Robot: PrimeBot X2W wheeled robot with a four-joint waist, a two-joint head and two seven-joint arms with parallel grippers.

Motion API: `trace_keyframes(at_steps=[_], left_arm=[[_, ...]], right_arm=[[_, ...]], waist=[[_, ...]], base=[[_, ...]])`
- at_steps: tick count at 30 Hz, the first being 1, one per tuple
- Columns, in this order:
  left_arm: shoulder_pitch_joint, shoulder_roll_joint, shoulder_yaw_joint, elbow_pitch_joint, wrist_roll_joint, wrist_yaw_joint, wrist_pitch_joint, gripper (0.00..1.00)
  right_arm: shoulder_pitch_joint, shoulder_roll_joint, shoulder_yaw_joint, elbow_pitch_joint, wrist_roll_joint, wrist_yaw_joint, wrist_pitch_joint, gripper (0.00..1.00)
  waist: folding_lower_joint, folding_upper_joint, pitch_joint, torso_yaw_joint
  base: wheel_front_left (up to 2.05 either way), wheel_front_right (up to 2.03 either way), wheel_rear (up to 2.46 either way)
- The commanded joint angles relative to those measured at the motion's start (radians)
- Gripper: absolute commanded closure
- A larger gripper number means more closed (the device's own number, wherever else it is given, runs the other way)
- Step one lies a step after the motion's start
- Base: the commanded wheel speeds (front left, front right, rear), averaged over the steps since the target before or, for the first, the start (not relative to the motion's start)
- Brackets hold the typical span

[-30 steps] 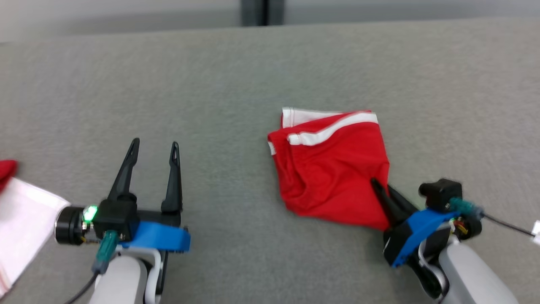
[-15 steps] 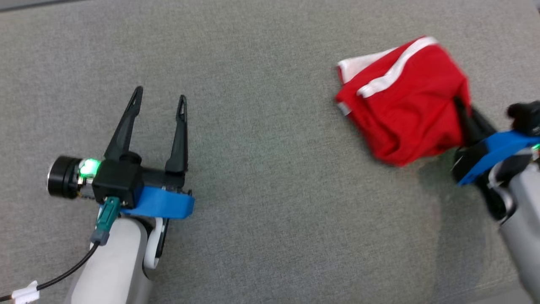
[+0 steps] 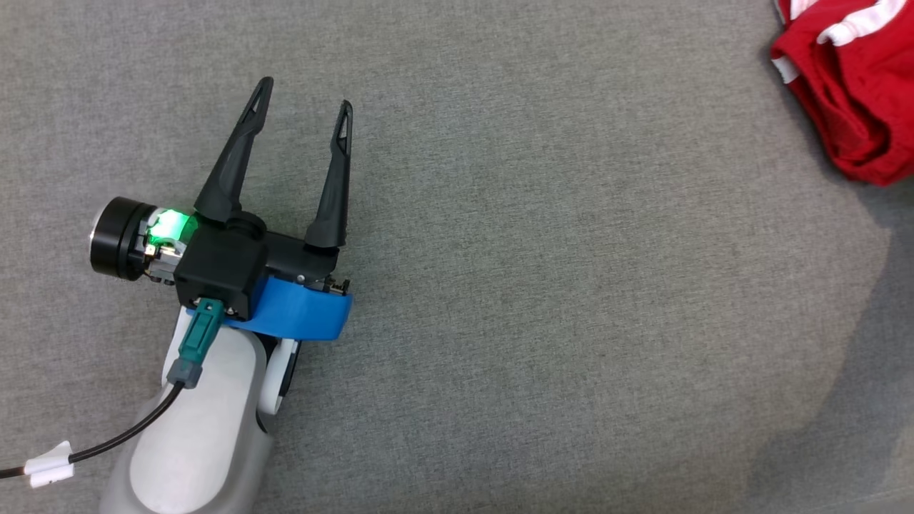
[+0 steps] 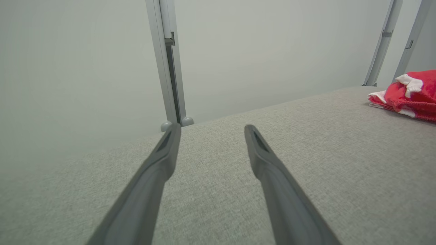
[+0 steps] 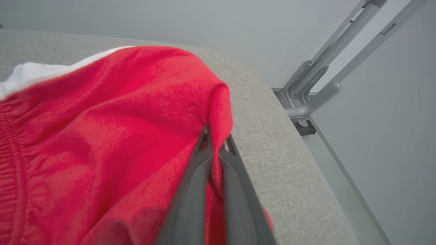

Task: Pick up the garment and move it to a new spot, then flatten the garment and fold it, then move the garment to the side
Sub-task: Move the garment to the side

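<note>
The left gripper (image 3: 305, 94) hovers over the grey worktop (image 3: 535, 285), fingers spread wide and holding nothing. Well to its right, the red garment (image 3: 850, 93) (white-trimmed, bunched) is close to the worktop's edge, a fold pinched between the closed fingers of the right gripper (image 5: 216, 136).

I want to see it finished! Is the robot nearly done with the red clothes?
Looks close. Done: the red garment looks folded into a bundle. In hand: the right claw is shut on its edge, near the rim of the grey table; the left claw is open and empty. Left: setting it down and letting go.
</note>
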Motion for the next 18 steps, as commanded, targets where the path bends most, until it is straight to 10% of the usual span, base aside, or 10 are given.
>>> trace_keyframes(at_steps=[1, 4, 7, 8, 9, 18], left_arm=[[-0.023, 0.000, -0.005, 0.001, -0.001, -0.001, -0.006, 0.00], [-0.027, 0.001, -0.006, 0.010, -0.004, -0.001, -0.009, 0.00], [-0.026, 0.000, -0.007, 0.018, -0.008, 0.002, -0.014, 0.00], [-0.026, 0.000, -0.007, 0.018, -0.008, 0.002, -0.014, 0.00], [-0.023, -0.002, -0.008, 0.022, -0.008, 0.003, -0.014, 0.00], [0.048, -0.003, -0.009, 0.059, -0.033, 0.013, -0.020, 0.00]], right_arm=[[-0.022, -0.007, -0.019, 0.019, -0.022, 0.000, -0.010, 1.00], [-0.039, -0.007, -0.066, 0.060, -0.072, 0.000, -0.018, 0.97], [-0.037, -0.008, -0.122, 0.089, -0.123, 0.000, -0.026, 0.51], [-0.037, -0.008, -0.122, 0.089, -0.123, 0.000, -0.026, 0.51], [-0.027, -0.006, -0.138, 0.096, -0.141, 0.000, -0.026, 0.00], [0.173, 0.099, -0.320, -0.121, -0.275, 0.000, -0.029, 0.00]], waist=[[-0.0002, -0.0001, 0.009, 0.010], [-0.0002, -0.0001, 0.010, 0.017], [-0.0002, -0.0001, 0.000, 0.023], [-0.0002, -0.0001, 0.000, 0.023], [-0.0002, -0.0001, -0.006, 0.025], [-0.0002, -0.0001, -0.124, 0.021]], base=[[0.00, 0.00, 0.00], [0.00, 0.00, 0.00], [0.00, 0.00, 0.00], [0.00, 0.00, 0.00], [0.00, 0.00, 0.00], [0.00, 0.00, 0.00]])
